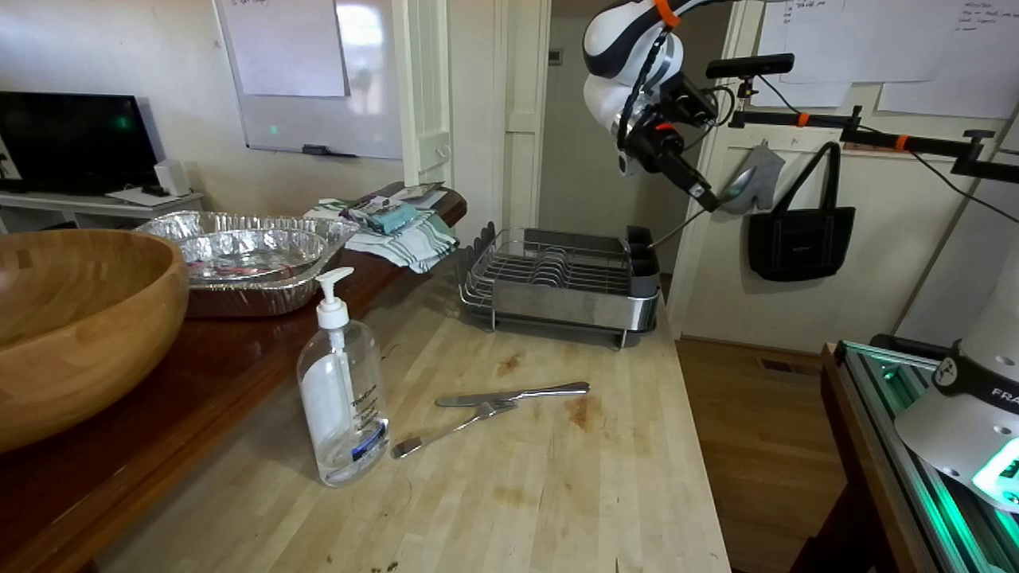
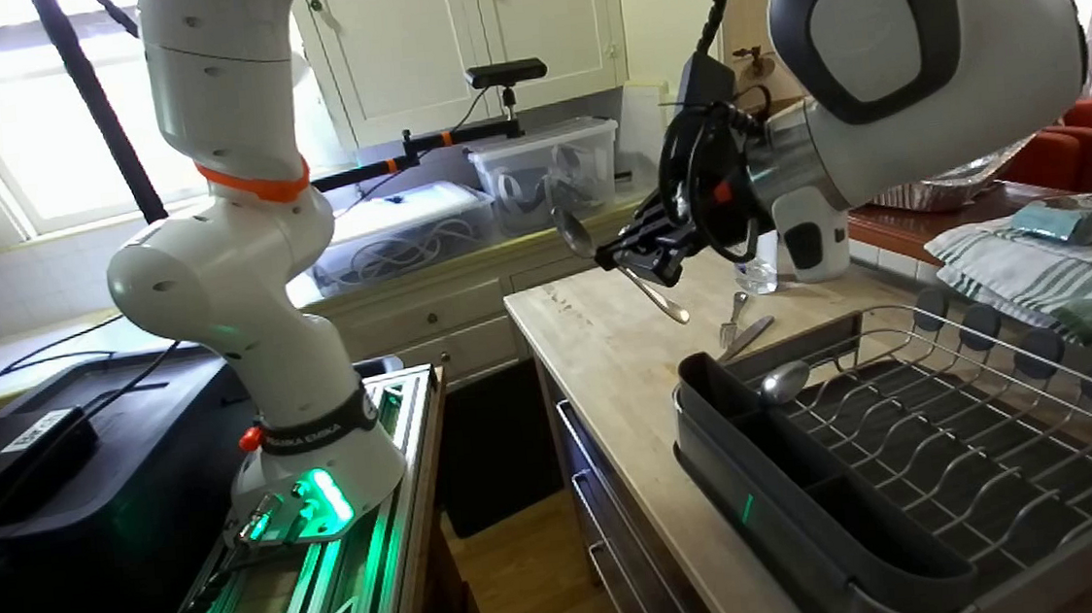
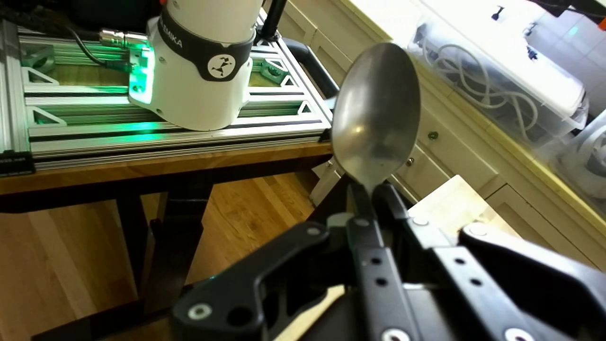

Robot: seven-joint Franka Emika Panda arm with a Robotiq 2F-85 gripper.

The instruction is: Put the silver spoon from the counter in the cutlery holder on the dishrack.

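With the fingers [image 3: 391, 202] I am pinching the silver spoon [image 3: 376, 109] near its bowl, its handle slanting down from them. Because of that slant, I am risking the tip catching the rim of the cutlery holder [image 2: 765, 494], lower than the fingers, and the spoon twisting loose; a second spoon [image 2: 786, 383], showing there, may be blocking entry. Clear of the fingers I am counting one fork [image 1: 458, 427], one knife [image 1: 513, 395], one bottle [image 1: 344, 414] and one dishrack [image 1: 549, 298], all resting on one counter [image 1: 573, 493]; spoons are totalling two.

an exterior view crops the dishrack [image 2: 1005, 436] — right edge.
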